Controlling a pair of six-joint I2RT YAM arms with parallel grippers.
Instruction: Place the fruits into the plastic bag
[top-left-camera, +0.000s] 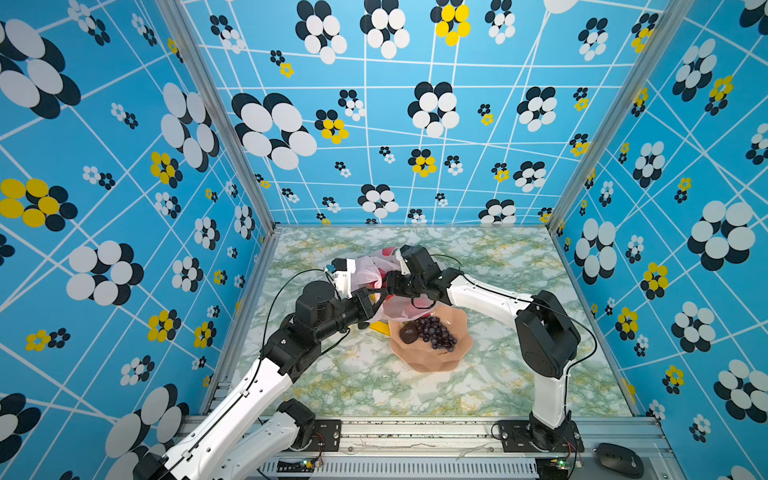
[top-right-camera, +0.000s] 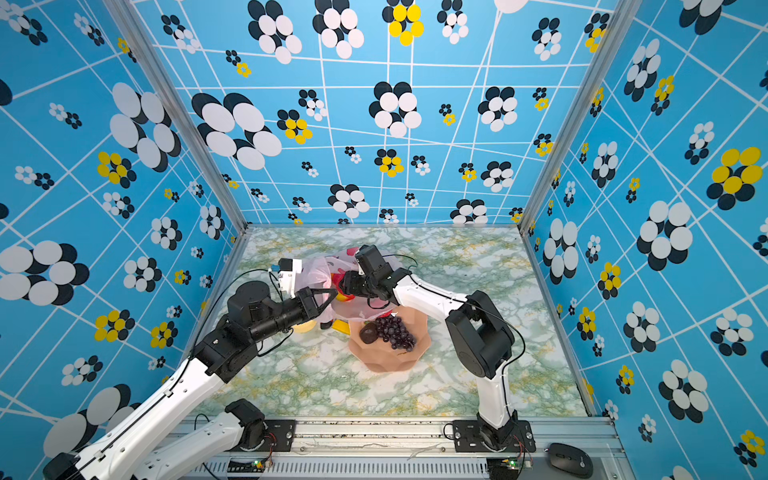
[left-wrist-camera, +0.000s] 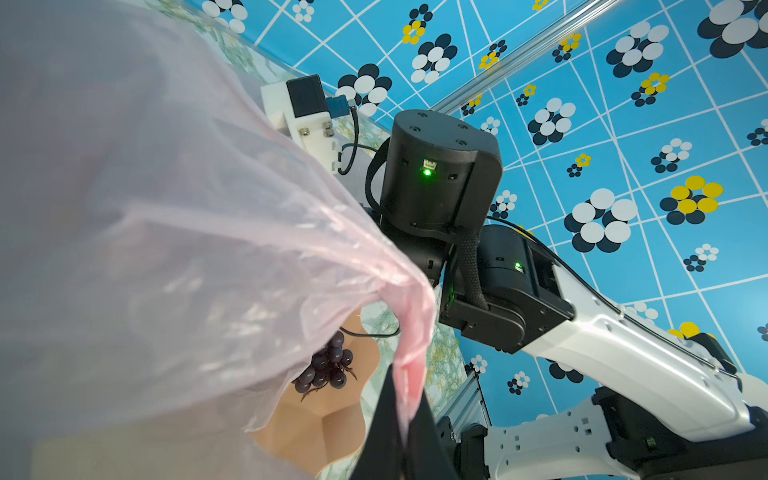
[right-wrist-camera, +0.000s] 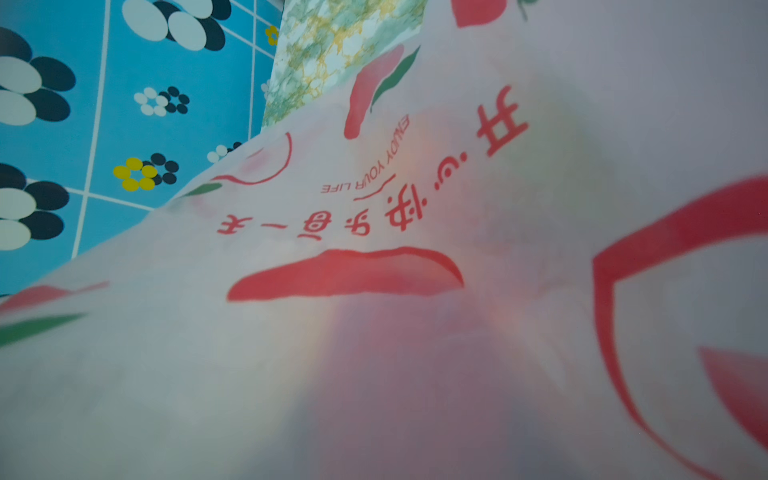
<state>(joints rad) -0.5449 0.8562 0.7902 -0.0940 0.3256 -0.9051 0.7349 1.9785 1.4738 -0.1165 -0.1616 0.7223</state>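
Left gripper (left-wrist-camera: 405, 419) was clamped tight on a bunched edge of the plastic bag (top-left-camera: 368, 268), propping its mouth up. Right gripper (top-left-camera: 390, 286) sat at that mouth; bag film hid its jaws, which stood about half open, most likely on something I couldn't make out. Grape bunch (top-left-camera: 436, 332) lay in the bowl (top-left-camera: 463, 334) just beside the bag, lengthwise away from it, nearer the right arm.

Salmon scalloped bowl (top-left-camera: 432, 361) on green-marbled tabletop (top-left-camera: 353, 386) — blue flowered walls (top-left-camera: 124, 166), black mouse (top-left-camera: 619, 459) at front right

Bag (top-left-camera: 368, 269), bowl (top-left-camera: 432, 362), grape bunch (top-left-camera: 437, 333) — one each
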